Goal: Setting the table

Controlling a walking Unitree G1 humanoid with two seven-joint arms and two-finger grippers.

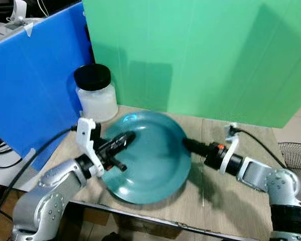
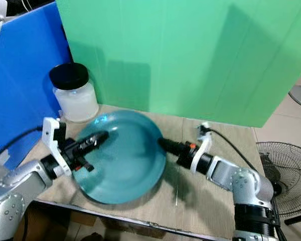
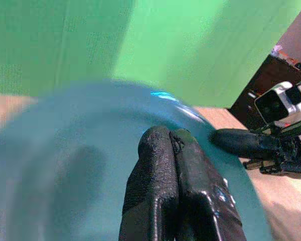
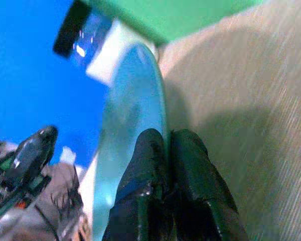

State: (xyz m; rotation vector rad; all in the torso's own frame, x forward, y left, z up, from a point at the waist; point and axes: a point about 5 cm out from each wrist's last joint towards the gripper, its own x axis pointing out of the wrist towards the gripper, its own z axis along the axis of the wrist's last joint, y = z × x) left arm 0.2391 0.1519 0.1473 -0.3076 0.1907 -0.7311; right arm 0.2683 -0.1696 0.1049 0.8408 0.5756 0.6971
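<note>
Wooden table [image 1: 231, 201], only right claw clamped on teal plate [image 1: 150, 160] rim, left claw [image 1: 128, 136], right claw [image 1: 188, 144]

Looks like a staged test corner in a lab or workroom rather than a lived-in home: plain green board [image 1: 205, 55] and blue board [image 1: 35, 85] propped as backdrops behind a small wooden table [image 1: 241, 201], loose cables [image 1: 0, 145] and a floor fan [image 2: 286, 165] alongside.
</note>
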